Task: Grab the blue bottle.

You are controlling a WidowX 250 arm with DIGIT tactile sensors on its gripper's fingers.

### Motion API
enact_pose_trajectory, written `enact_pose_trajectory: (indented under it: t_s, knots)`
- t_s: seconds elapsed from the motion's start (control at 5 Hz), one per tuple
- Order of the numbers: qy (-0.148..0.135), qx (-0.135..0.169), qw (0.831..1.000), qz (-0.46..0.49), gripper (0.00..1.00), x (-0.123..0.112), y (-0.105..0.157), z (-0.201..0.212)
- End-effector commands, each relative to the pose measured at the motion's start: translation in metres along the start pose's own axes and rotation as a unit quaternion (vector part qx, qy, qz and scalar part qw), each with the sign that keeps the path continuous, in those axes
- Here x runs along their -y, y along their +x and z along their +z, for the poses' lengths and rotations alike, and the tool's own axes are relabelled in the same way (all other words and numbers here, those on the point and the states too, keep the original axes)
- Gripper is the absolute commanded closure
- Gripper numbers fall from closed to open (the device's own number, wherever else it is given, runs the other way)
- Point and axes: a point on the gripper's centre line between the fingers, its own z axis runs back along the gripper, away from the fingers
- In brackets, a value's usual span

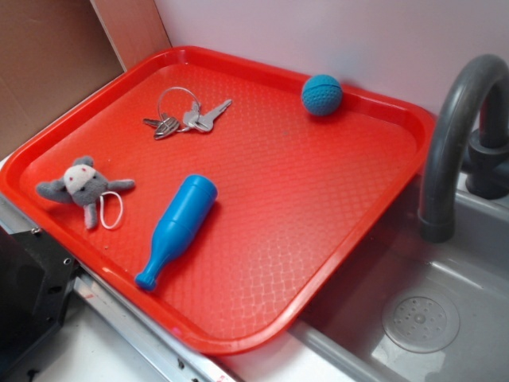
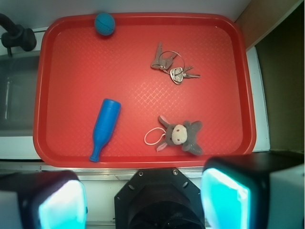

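Observation:
The blue bottle (image 1: 176,228) (image 2: 105,127) lies on its side on the red tray (image 1: 318,239) (image 2: 71,71), its narrow neck pointing toward the tray's front rim. In the wrist view my gripper (image 2: 143,200) hangs high above the counter in front of the tray, well clear of the bottle. Its two cyan-padded fingers (image 2: 62,205) stand wide apart with nothing between them. In the exterior view only a black part of the arm (image 1: 32,294) shows at the lower left.
Also on the tray are a bunch of keys (image 1: 184,117) (image 2: 172,65), a small grey plush animal with a white loop (image 1: 83,187) (image 2: 180,135) and a teal knitted ball (image 1: 322,95) (image 2: 105,23). A grey sink (image 1: 429,318) with a curved tap (image 1: 453,135) adjoins the tray.

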Motion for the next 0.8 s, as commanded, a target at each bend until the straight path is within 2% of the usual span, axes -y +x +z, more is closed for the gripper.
enact_pose_trajectory:
  t_s: [0.0,0.2,0.4,0.6]
  knots:
    - [0.000,0.000,1.000,0.000,0.00,0.000,0.000,0.000]
    - [0.034,0.012,0.997,0.061,0.00,0.030,0.003,-0.015]
    - [0.015,0.053,0.993,0.106,0.00,0.047,0.009,-0.032]
    - [0.012,0.073,0.989,0.127,0.00,0.052,0.015,-0.058]
